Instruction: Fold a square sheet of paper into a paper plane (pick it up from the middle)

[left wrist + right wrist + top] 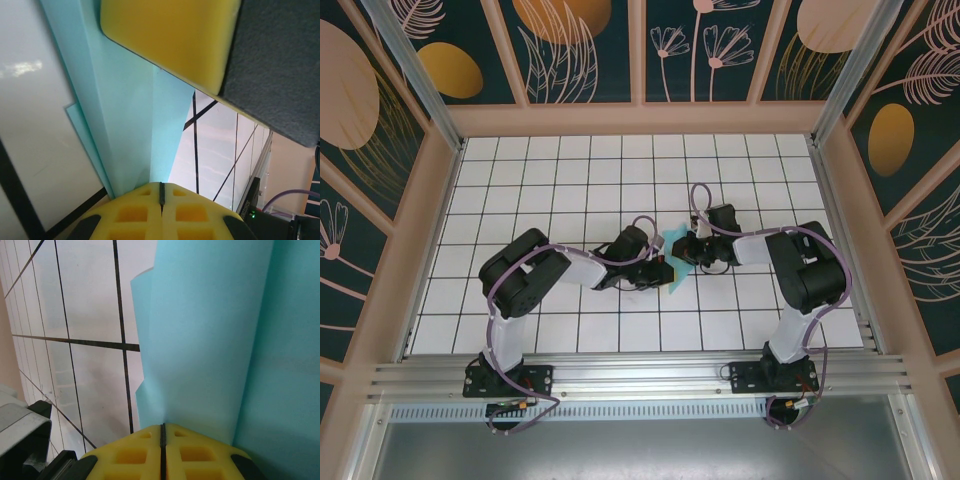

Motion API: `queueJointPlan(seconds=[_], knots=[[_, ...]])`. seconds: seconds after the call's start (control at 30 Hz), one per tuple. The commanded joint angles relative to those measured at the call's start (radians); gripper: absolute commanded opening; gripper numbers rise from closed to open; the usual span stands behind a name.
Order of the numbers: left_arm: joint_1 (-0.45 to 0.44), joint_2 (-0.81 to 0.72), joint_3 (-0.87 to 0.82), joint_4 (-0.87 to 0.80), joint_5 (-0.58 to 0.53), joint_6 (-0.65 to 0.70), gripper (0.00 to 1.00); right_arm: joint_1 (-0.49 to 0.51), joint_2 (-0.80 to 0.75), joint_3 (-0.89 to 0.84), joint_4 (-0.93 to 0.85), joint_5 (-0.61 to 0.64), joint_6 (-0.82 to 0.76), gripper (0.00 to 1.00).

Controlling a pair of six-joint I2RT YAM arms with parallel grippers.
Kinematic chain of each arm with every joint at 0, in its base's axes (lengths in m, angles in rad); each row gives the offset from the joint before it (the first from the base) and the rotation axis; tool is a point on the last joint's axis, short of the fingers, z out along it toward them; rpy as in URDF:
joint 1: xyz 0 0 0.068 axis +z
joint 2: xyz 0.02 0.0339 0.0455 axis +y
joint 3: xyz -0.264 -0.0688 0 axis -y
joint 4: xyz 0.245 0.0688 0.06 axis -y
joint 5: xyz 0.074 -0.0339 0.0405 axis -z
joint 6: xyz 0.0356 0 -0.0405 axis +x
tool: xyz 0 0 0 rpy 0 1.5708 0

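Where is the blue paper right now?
In the top view the turquoise paper is near the middle of the table, pinched between the left fingers and the right fingers.

Folded sheet of paper (210, 340) pinched by the right fingers (192, 452)
The yellow fingers are seen pressed together at the bottom edge, the turquoise paper clamped in their seam and rising up the frame. Overlapping layers are shown, with a stepped edge at the left. Beside it, the white counter (85, 300) is crossed by black grid lines, and a grey metal part (20, 435) is caught in the lower-left corner.
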Motion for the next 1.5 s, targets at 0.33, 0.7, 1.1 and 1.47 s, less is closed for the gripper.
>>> queueJointPlan(seconds=[0.33, 0.7, 1.1, 1.47], knots=[[-0.084, -0.043, -0.105, -0.159, 0.085, 0.026, 0.0, 0.007, 0.099, -0.039, -0.108, 0.127, -0.017, 0.12], [-0.082, -0.269, -0.125, -0.22, -0.137, 0.022, 0.02, 0.021, 0.083, -0.051, -0.098, 0.12, 0.002, 0.12], [-0.03, -0.17, 0.021, -0.052, -0.219, -0.079, 0.03, 0.023, 0.065, -0.059, -0.082, 0.099, 0.015, 0.12], [-0.03, -0.081, 0.041, -0.038, -0.217, -0.13, 0.0, 0.022, 0.072, -0.046, -0.081, 0.082, 0.018, 0.12]])
